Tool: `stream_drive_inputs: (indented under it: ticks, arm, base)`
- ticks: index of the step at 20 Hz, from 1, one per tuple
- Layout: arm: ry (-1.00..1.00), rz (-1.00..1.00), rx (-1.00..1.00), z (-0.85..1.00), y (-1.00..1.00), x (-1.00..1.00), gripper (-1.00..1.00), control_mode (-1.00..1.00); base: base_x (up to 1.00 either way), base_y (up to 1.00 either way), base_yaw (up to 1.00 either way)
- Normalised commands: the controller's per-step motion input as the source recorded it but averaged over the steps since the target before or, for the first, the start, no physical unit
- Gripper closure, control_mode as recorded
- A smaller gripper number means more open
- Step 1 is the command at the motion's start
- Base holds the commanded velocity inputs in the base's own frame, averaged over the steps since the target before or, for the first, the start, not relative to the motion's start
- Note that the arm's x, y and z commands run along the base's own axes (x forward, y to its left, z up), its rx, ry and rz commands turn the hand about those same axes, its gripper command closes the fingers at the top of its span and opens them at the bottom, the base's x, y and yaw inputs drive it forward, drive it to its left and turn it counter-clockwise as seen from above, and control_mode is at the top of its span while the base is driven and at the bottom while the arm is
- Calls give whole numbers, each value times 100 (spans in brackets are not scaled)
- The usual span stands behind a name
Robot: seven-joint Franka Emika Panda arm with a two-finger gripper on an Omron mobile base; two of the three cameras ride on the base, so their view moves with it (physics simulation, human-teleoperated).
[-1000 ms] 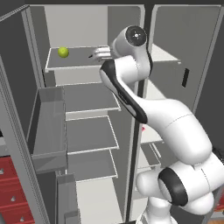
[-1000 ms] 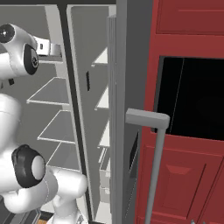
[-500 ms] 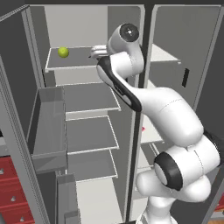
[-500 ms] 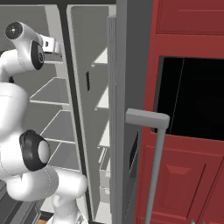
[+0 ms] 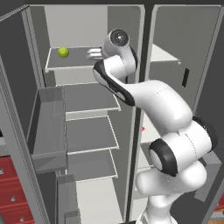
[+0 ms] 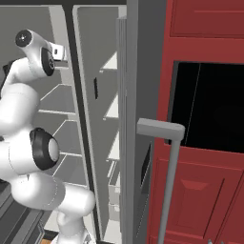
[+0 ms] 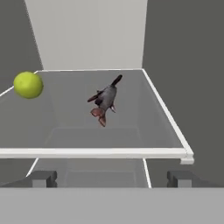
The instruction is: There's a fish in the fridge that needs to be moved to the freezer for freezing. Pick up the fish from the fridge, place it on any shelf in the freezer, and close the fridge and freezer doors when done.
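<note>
In the hand view the fish (image 7: 105,99), small and dark grey with spiky fins, lies on the top grey shelf (image 7: 144,131) of the fridge (image 5: 87,100). My gripper (image 7: 111,179) is open just in front of that shelf's white front edge, with both fingertips (image 7: 43,178) short of the fish and nothing between them. From the left base view the gripper (image 5: 92,54) reaches over the top shelf and hides the fish. The freezer (image 5: 164,54) with its white shelves stands open to the right. Both doors (image 5: 48,127) are swung wide open.
A yellow-green ball (image 7: 28,84) sits on the same shelf, left of the fish (image 5: 63,52). The fridge door carries grey bins (image 5: 43,131). Seen from the right, the freezer door's bar handle (image 6: 167,181) stands before red cabinets (image 6: 200,28) with a dark opening (image 6: 209,105).
The arm has swung further left and into the fridge, bringing the hand closer to the top shelf and the fish. The jaws stay open.
</note>
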Motion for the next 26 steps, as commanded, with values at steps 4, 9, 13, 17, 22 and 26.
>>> stream_drive_inputs:
  ticks: [4, 9, 13, 17, 22, 26]
  arm:
    - [9, -7, 0, -9, 8, 51, -100, -100]
    - [15, -1, 0, -4, 0, 45, -100, -100]
    - [12, 0, 0, -7, 1, 45, -100, -100]
    - [1, 0, 0, -18, 1, 35, -100, -100]
    - [0, 0, 0, -35, 7, 36, -100, -100]
    - [0, 0, 0, -25, 12, 45, -100, -100]
  base:
    - [0, 0, 0]
    - [0, 0, 0]
    - [0, 0, 0]
    - [0, 0, 0]
    - [0, 0, 0]
    - [0, 0, 0]
